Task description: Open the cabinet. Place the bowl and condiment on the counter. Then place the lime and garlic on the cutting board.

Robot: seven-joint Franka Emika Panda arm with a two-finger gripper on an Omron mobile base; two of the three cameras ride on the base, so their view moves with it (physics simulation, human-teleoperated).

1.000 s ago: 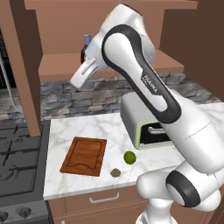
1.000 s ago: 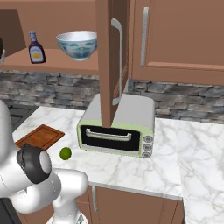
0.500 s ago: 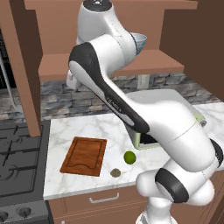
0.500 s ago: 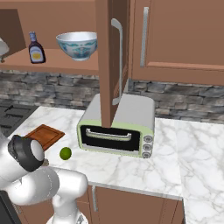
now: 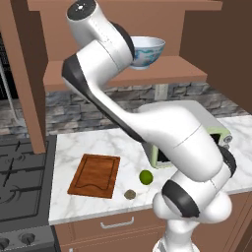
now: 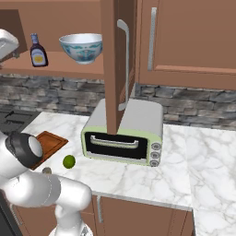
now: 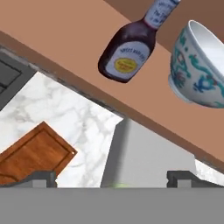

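The cabinet stands open, one door [image 6: 114,69] swung out over the counter [image 6: 138,177]. On its shelf the blue-patterned white bowl [image 6: 82,47] stands upright, with the dark condiment bottle [image 6: 38,50] to its left. In the hand view the condiment [image 7: 130,47] and bowl [image 7: 197,65] lie ahead of my gripper [image 7: 112,180], which is open, holds nothing and touches neither. My white hand [image 6: 6,42] hangs at shelf height left of the bottle. The cutting board [image 5: 94,175] lies bare on the marble. The lime [image 5: 145,177] and garlic [image 5: 130,194] rest on the counter to its right.
A pale green toaster oven [image 6: 122,136] sits on the counter beneath the open door. A black stove top [image 5: 19,184] borders the counter on the left. The other open cabinet door [image 5: 22,74] hangs above the stove edge. Closed wall cabinets [image 6: 184,41] run to the right.
My arm has swung round and the hand has come up from below the shelf's left side to shelf height, facing the bottle and bowl. The gripper stayed open. No object moved.
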